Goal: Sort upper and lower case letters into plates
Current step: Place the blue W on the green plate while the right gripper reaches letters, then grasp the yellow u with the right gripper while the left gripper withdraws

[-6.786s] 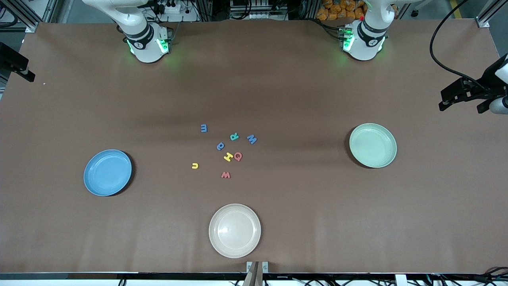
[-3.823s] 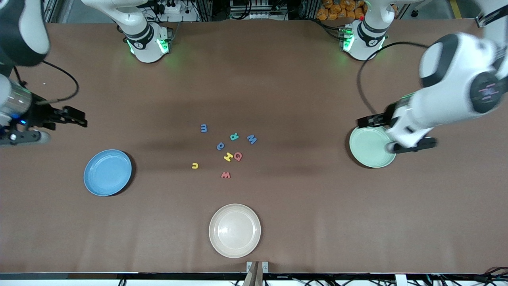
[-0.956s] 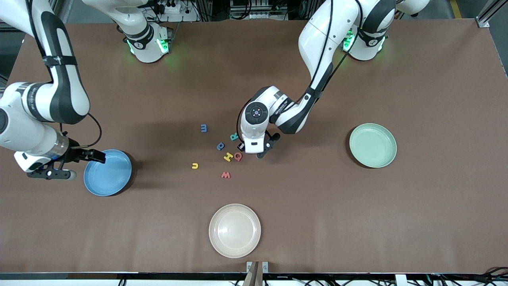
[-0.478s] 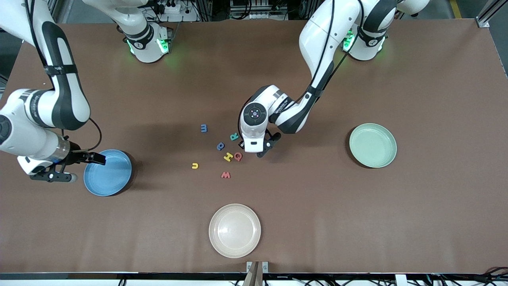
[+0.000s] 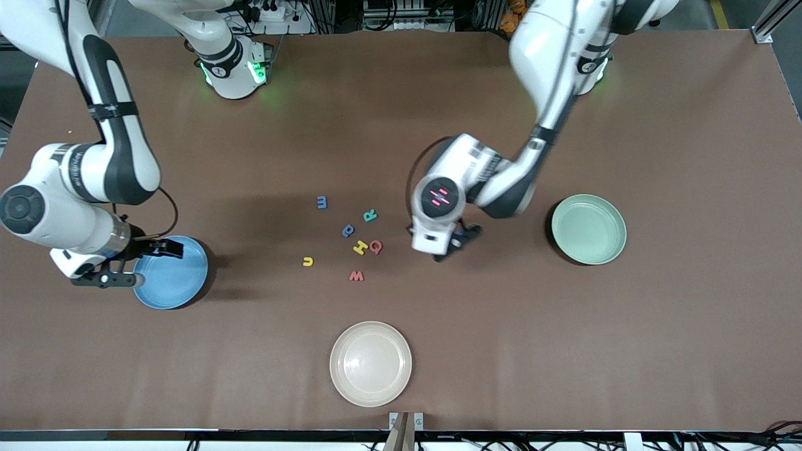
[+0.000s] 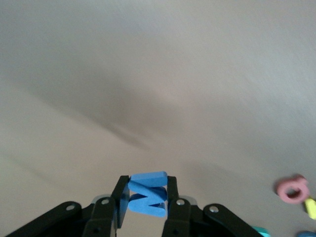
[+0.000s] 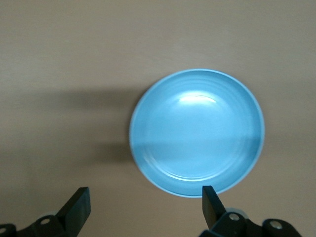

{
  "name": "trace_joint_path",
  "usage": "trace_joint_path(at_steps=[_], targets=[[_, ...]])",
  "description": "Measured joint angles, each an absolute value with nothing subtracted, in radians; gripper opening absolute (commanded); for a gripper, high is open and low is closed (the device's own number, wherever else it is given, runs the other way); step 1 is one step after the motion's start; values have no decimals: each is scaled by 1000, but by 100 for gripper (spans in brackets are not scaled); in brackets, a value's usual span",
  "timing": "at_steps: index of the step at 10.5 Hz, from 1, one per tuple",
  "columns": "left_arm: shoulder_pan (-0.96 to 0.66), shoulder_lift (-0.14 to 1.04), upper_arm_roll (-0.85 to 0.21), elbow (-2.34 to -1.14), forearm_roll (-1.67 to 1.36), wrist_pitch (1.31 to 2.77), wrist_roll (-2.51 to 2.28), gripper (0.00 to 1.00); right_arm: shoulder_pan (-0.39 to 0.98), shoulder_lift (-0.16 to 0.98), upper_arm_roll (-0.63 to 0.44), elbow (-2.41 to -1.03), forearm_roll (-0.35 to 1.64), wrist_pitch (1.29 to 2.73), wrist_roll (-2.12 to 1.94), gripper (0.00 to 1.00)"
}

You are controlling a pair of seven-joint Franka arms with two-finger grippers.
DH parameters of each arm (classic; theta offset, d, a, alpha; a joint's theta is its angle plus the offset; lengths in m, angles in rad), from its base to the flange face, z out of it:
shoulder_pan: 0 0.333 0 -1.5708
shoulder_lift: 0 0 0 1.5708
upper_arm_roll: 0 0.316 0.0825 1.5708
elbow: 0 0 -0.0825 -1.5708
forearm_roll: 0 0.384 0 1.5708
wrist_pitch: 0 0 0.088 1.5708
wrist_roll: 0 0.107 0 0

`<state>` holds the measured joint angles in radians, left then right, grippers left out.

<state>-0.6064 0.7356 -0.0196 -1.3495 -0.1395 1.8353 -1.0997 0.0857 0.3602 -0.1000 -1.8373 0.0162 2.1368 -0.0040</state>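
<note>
**Blue W lifted clear of the letter cluster**

Toward the right arm's end of the table, the right gripper (image 5: pixel 135 263) hangs over the rim of the sky blue plate (image 5: pixel 175 275), its fingers (image 7: pixel 79 207) spread wide with nothing between them. In the right wrist view the plate shows bare.

In the middle of the brown table (image 5: pixel 401 125) lie seven loose letters: a yellow u (image 5: pixel 307 261), a blue m (image 5: pixel 321 202), a blue a (image 5: pixel 348 230), a red w (image 5: pixel 356 275), a yellow H (image 5: pixel 359 247), a teal R (image 5: pixel 369 215) and a red Q (image 5: pixel 376 246). H and Q lie just beside each other, seemingly touching; the rest sit apart from one another. The cream-white plate (image 5: pixel 371 364) sits nearer the front camera than the cluster.

The left gripper (image 6: pixel 147 200) is up over bare table between the cluster and the pale mint green plate (image 5: pixel 589 229). Its jaws are partly closed on the blue W (image 6: pixel 147 193), which stands on edge between the fingers (image 6: pixel 121 197). The red Q also shows at the edge of the left wrist view. The mint plate, toward the left arm's end, holds nothing.
</note>
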Motion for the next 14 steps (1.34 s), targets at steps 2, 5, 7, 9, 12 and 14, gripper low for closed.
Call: trace_joint_path(at_steps=[2,5,7,9,12,14], targets=[[-490,694,-20,-1432,-139,1793,-890,7,158,380,-97,-1817,16,2151,100,100],[-291,596,-65,-1615,-28,1795,-644,7,281,465,-95,-1787,17,2225,282,100],[-136,540,-114,-1711,53,1832,-504,11,339,538,-95,-1785,17,2320,385,100],[-18,523,-127,-1795,69,1957,-368,53,375,598,-95,-1779,17,2389,488,100],[2,543,-141,-1844,101,2058,-338,100,430,663,-94,-1775,17,2458,630,100],[-2,532,-181,-1841,103,2041,-369,100,461,681,-93,-1773,17,2471,659,100]])
